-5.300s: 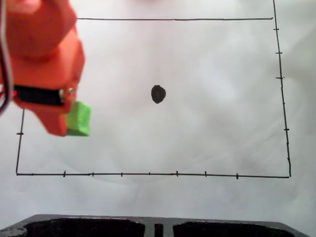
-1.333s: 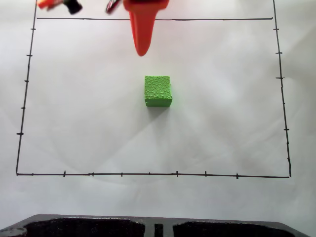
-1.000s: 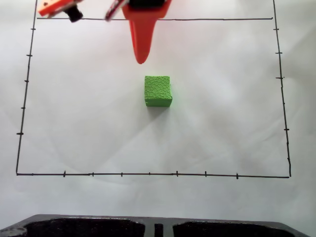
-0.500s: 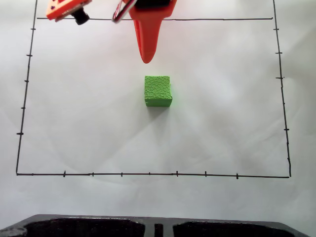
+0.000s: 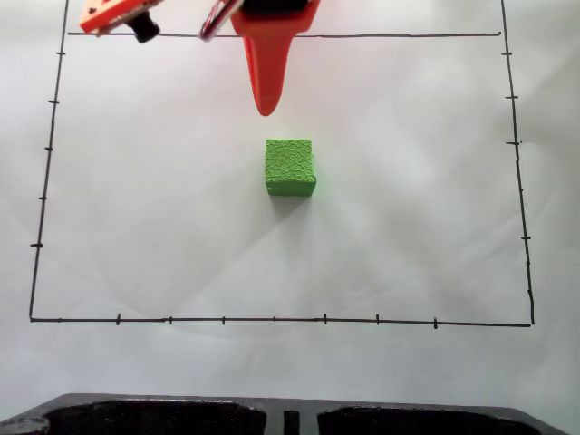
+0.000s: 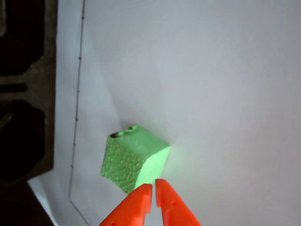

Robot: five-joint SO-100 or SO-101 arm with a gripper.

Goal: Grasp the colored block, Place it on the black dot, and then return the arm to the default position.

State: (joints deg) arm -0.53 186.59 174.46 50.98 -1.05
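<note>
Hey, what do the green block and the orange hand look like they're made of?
The green block looks like foam or soft plastic: matte, with a pebbled top. The orange hand looks like hard printed plastic, smooth and slightly glossy. Neither can be told for sure.

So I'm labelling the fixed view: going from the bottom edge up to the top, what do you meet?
Black moulded edge → bottom border line → green cube → orange gripper finger → top border line.
</note>
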